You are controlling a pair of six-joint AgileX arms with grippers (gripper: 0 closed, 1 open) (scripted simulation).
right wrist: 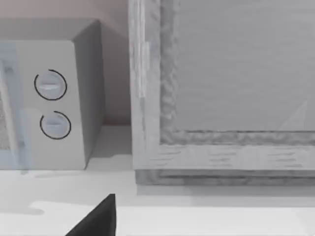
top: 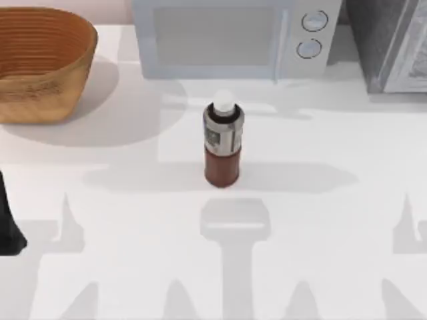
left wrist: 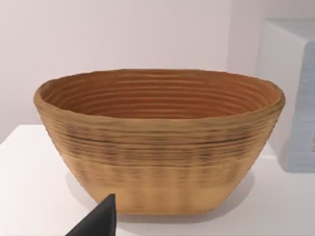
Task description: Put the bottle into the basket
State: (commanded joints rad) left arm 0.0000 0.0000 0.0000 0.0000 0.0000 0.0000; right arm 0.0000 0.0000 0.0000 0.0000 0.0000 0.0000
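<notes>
left pincer [left wrist: 101, 221] low in front of basket [left wrist: 160, 140], opening cannot be told | bottle [top: 223, 143] upright mid-worktop [top: 320, 220], well apart from both pincers | basket at far left corner

Basket [top: 40, 63]: cut off by the top view's left edge; left end not seen there.
Microwave [top: 233, 37]: top cropped in the top view; ahead of the right gripper [right wrist: 96, 219], its door is cut off at the frame edge.
Grey cabinet [top: 390, 43]: cropped at the right and upper edges.
Left gripper [left wrist: 98, 221]: one dark finger tip seen; finger spacing cannot be told.
Right gripper: likewise.
</notes>
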